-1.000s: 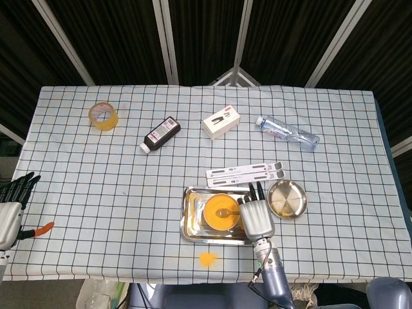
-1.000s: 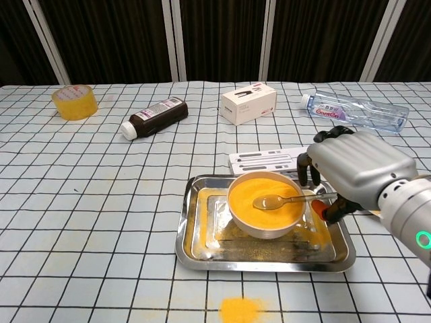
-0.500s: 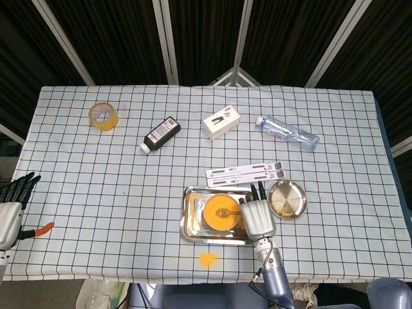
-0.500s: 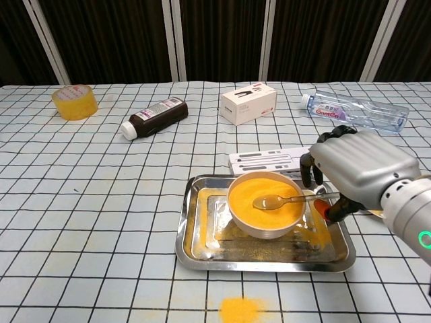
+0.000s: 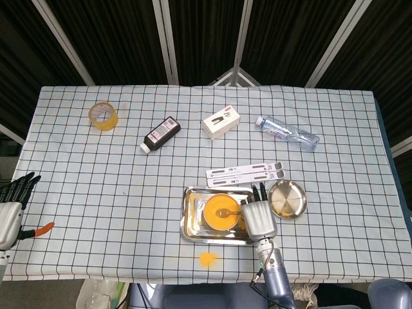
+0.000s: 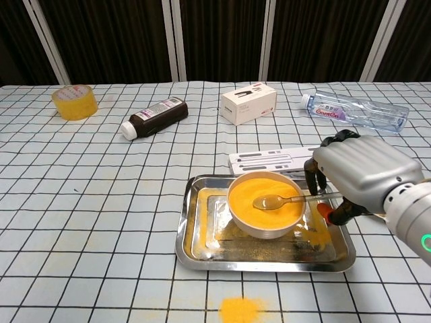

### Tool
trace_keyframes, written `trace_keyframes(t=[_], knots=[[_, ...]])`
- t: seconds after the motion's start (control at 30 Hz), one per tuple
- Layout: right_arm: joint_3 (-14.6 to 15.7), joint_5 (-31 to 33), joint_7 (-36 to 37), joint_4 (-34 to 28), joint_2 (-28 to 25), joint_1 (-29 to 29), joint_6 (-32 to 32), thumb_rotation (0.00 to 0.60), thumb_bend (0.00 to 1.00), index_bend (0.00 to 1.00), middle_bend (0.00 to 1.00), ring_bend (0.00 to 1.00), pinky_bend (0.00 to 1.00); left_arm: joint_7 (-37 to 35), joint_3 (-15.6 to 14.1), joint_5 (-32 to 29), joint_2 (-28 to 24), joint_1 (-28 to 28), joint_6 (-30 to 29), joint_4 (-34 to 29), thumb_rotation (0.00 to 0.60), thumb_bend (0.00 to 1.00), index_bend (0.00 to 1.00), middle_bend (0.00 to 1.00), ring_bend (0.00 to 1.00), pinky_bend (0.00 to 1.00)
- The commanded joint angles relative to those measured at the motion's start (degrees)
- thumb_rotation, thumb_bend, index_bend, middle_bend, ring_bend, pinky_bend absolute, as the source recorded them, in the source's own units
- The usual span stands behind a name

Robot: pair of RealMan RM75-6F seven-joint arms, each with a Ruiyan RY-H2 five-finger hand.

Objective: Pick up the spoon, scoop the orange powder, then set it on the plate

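Your right hand (image 6: 360,176) is closing around the spoon's handle, fingers curled over it — the spoon's tip rests on the orange powder (image 6: 264,195) in the bowl (image 6: 266,225). That bowl sits in the metal tray (image 6: 192,235). The plate (image 5: 287,199) lies just right of the tray. Your left hand (image 5: 11,205) hangs open, fingers spread, at the tabletop's (image 5: 96,187) left edge.

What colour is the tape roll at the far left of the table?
The tape roll is yellow-orange and translucent; it shows best in the chest view.
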State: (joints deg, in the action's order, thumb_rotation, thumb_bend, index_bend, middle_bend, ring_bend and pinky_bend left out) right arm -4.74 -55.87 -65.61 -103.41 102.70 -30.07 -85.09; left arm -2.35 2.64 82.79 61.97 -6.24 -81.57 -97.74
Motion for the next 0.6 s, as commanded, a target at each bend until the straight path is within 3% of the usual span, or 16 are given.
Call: trace_keyframes(t=[0.03,0.6], knots=[[0.02,-0.06,0.06,0.02,0.06,0.03,0.03,0.6,0.48,0.51,0.44,0.13,0.0,0.0,0.02,0.0,-0.01,-0.01,-0.02,-0.03,0.6,0.0,0.0,0.0,0.0,0.0],[-0.27,-0.04,0.06,0.11,0.15,0.23,0.04,0.6,0.55,0.53,0.46,0.15,0.0,0.0,0.04,-0.09,-0.04,-0.04,0.04,-0.08,0.6,0.0,0.0,0.0,0.0,0.0]])
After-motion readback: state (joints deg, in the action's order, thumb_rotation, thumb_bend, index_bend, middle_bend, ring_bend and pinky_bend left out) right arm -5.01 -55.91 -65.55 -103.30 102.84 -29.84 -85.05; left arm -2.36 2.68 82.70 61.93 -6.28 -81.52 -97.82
